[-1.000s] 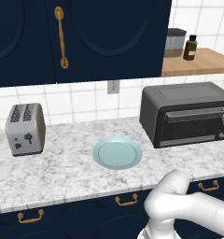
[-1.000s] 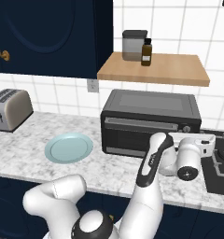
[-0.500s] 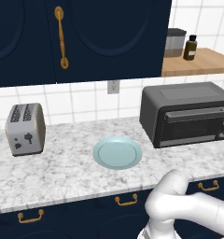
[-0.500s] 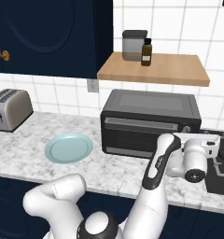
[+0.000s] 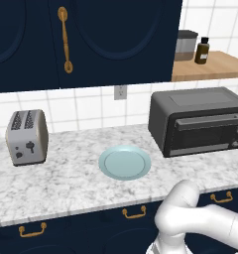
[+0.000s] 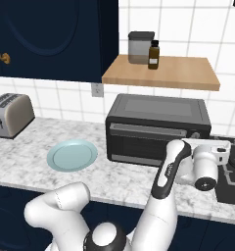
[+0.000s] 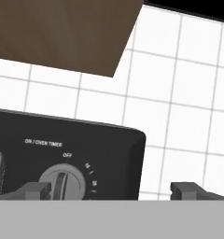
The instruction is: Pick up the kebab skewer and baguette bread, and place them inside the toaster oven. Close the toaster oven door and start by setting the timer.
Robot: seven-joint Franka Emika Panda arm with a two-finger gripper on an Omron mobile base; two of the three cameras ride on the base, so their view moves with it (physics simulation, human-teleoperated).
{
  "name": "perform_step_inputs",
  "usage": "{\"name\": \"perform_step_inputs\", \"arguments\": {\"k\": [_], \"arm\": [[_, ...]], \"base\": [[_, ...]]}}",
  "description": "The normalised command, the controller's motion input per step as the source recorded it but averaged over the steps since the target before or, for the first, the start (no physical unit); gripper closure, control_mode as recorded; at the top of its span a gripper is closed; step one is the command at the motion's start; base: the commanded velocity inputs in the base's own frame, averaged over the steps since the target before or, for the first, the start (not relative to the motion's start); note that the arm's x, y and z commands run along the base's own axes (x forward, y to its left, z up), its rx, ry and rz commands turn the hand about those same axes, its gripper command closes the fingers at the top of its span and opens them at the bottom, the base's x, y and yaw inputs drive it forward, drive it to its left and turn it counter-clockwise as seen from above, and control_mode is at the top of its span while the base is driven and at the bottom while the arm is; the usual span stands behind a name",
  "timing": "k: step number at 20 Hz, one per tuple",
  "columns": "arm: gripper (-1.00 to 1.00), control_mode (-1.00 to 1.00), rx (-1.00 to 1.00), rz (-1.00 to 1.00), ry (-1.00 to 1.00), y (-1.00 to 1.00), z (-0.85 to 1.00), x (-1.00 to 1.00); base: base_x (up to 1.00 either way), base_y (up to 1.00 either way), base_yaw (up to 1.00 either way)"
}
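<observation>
**Open gripper held at the toaster oven's timer knob**

In the hand view, the gripper (image 7: 114, 189) is seen with its jaws spread wide, nothing being held between them; one dark fingertip (image 7: 32, 190) lies in front of the knob's left edge, while the other stands out over the white tiles to the right of the oven. Just behind the fingertips, the round grey timer knob (image 7: 61, 183) is found on the black control panel, its raised bar standing almost upright. Above the knob the white lettering "ON / OVEN TIMER" can be read, with "OFF" printed at the top of the dial; the small numerals further round the scale are too blurred to be made out.

In the right base view, the white hand is held level in front of the right end of the toaster oven (image 6: 157, 128), whose door (image 6: 144, 143) is shut. A pale blue plate (image 6: 72, 155) lies on the marble counter (image 6: 26, 156) to the oven's left, and a silver toaster (image 6: 9, 115) stands further left. On the wooden shelf (image 6: 162, 72) above, a grey canister (image 6: 140, 47) and a brown bottle (image 6: 153, 55) are kept; the bottle's label cannot be read.
</observation>
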Motion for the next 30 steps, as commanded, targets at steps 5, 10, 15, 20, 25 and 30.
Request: {"name": "perform_step_inputs", "arguments": {"k": [5,10,15,20,25,30], "arm": [[-1.00,-1.00,0.01,0.00,0.00,0.00,0.00,0.30],[-1.00,-1.00,0.00,0.00,-0.04,0.02,0.00,0.03],[-1.00,-1.00,0.00,0.00,-0.09,0.14,0.00,0.01],[-1.00,-1.00,0.00,0.00,-0.06,0.06,0.00,0.02],[-1.00,-1.00,0.00,-0.01,-0.01,-0.08,0.00,0.16],[-1.00,-1.00,0.00,-0.01,0.00,-0.15,0.00,0.09]], "base": [[0.00,0.00,0.00],[0.00,0.00,0.00],[0.00,0.00,0.00],[0.00,0.00,0.00],[0.00,0.00,0.00],[0.00,0.00,0.00]]}}
